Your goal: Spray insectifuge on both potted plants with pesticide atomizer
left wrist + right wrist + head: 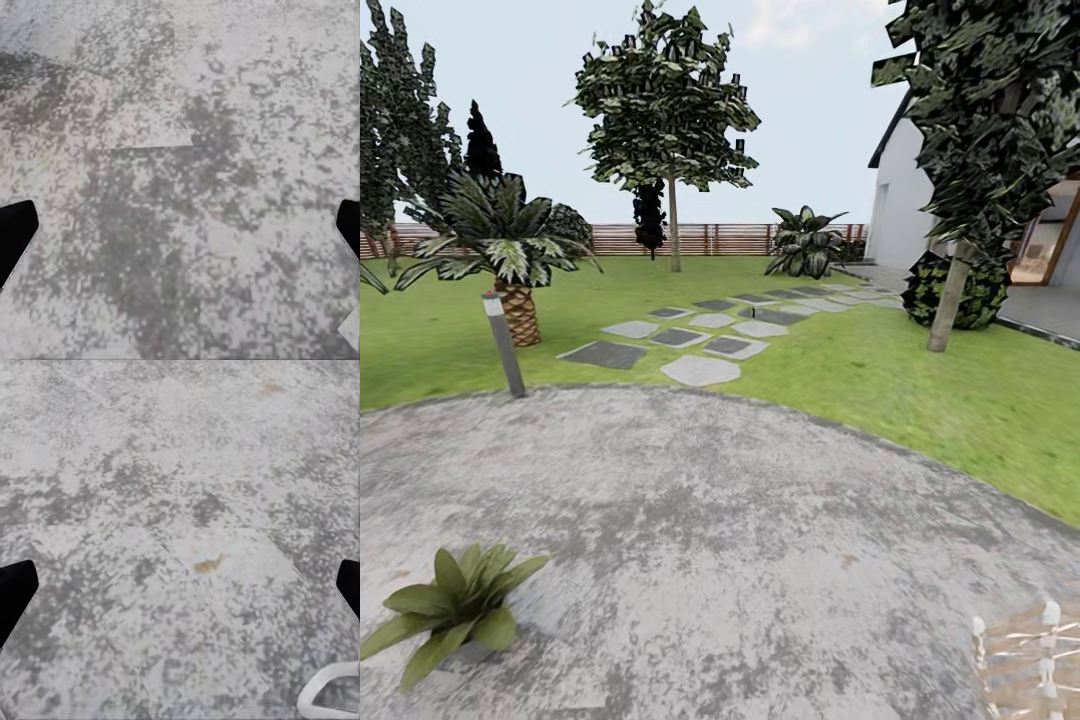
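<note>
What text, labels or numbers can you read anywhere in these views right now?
None. There is no readable text on the grey lamp post, the potted plant, the wooden fence, the house wall or the paved patio. Both wrist views show bare paving, without markings.

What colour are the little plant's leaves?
Green, seen best in the head view: potted plant.
</note>
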`<state>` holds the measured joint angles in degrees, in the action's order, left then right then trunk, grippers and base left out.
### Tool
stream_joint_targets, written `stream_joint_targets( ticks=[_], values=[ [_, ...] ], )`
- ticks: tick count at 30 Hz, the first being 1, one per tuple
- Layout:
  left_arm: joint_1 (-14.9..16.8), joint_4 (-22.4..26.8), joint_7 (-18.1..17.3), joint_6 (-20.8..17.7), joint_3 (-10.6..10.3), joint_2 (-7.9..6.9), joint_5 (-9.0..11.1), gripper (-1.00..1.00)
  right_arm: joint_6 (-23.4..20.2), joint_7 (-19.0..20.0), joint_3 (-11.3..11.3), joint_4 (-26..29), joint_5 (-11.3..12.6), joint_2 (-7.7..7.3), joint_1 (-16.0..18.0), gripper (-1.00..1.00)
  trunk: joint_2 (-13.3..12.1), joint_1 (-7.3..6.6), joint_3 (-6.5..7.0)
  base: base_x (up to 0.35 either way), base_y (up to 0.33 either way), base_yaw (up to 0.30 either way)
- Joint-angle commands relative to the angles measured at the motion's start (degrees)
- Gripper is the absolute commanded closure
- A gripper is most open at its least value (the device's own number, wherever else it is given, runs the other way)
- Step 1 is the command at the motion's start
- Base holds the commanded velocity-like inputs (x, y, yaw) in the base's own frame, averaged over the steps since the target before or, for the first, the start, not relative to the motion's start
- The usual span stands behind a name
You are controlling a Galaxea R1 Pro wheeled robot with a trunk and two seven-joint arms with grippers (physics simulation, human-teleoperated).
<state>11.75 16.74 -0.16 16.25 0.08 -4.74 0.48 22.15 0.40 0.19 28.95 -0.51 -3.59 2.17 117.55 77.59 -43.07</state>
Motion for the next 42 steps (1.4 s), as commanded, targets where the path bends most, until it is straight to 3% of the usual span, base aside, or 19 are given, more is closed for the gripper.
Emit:
stream_joint_targets(
  ticks=[1,17,21,23,30,35,39,42],
  values=[
    [0.0,0.0,0.0,0.2,0.0,0.0,0.0,-1.0,0.2,0.0,0.0,0.0,-0.1,-0.01,0.0,-1.0,0.0,0.03,-0.06,0.337,0.0,0.0],
    [0.0,0.0,0.0,0.2,0.0,0.0,0.0,-1.0,0.4,-0.1,0.0,0.0,0.0,-0.01,0.0,-1.0,0.0,0.03,-0.06,0.337,0.0,0.0],
    [0.0,0.0,0.0,0.2,0.0,0.0,0.0,-1.0,3.2,-0.1,-0.1,-0.2,0.0,-0.01,0.0,-1.0,0.0,0.03,-0.06,0.337,0.0,0.0],
    [0.0,0.0,0.0,0.2,0.0,0.0,0.0,-1.0,7.5,-0.1,-0.1,-2.4,0.0,0.02,0.0,-1.0,0.0,0.03,-0.06,0.337,0.0,0.0],
    [0.0,0.0,0.0,0.2,0.0,0.0,0.0,-1.0,10.2,-0.1,-0.3,-6.4,0.3,0.08,0.2,-1.0,0.0,0.03,-0.06,0.337,0.0,0.0],
    [0.0,0.0,0.0,0.2,0.0,0.0,0.0,-1.0,10.1,-0.2,-0.4,0.0,0.4,0.21,3.3,-1.0,0.0,0.03,-0.06,0.337,0.0,0.0],
    [0.0,0.0,-0.1,0.2,0.0,0.07,-0.1,-1.0,8.5,-0.3,-0.4,2.0,0.4,0.25,9.6,-1.0,0.0,0.03,-0.06,0.336,0.0,0.0],
    [0.0,-0.1,-0.1,0.2,0.0,0.1,-0.2,-1.0,5.9,-0.3,-0.4,2.5,0.4,0.25,12.4,-1.0,0.0,0.03,-0.06,0.336,0.0,0.0]
  ],
)
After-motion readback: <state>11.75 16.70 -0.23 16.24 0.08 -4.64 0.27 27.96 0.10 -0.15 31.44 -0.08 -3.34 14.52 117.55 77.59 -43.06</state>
